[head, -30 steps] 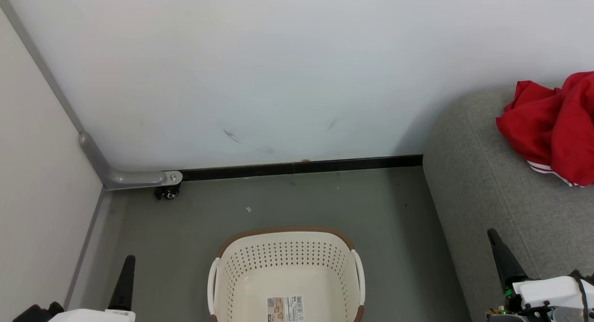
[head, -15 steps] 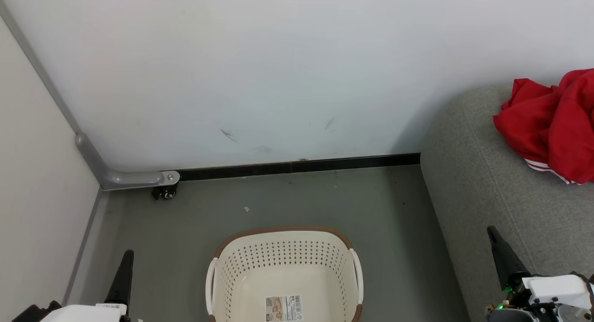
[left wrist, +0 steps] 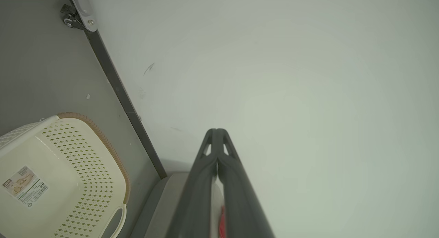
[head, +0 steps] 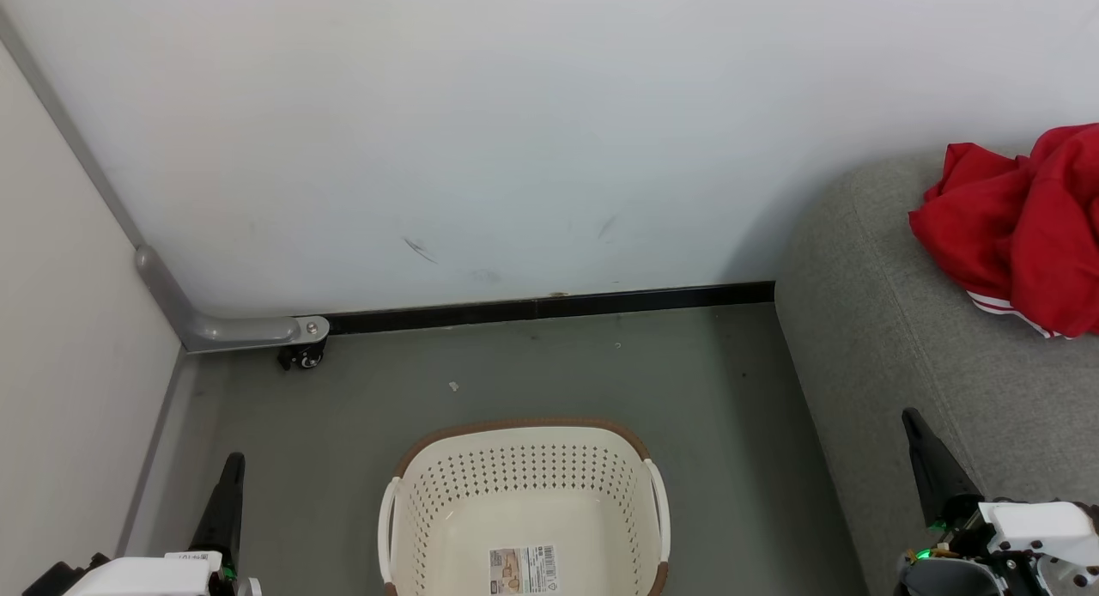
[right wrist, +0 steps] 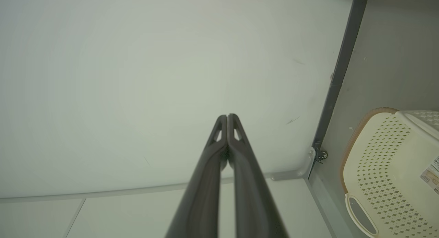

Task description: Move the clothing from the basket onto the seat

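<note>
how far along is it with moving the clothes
Not started: the basket holds just its sticker, and the red clothing lies on the seat. In hand: nothing, both arms' jaws are shut empty. Left: the red clothing; the basket's near end is cut off.

floor [head: 558, 373]: basket [head: 524, 425] | seat [head: 901, 338]: red clothing [head: 1022, 235] heaped
</note>
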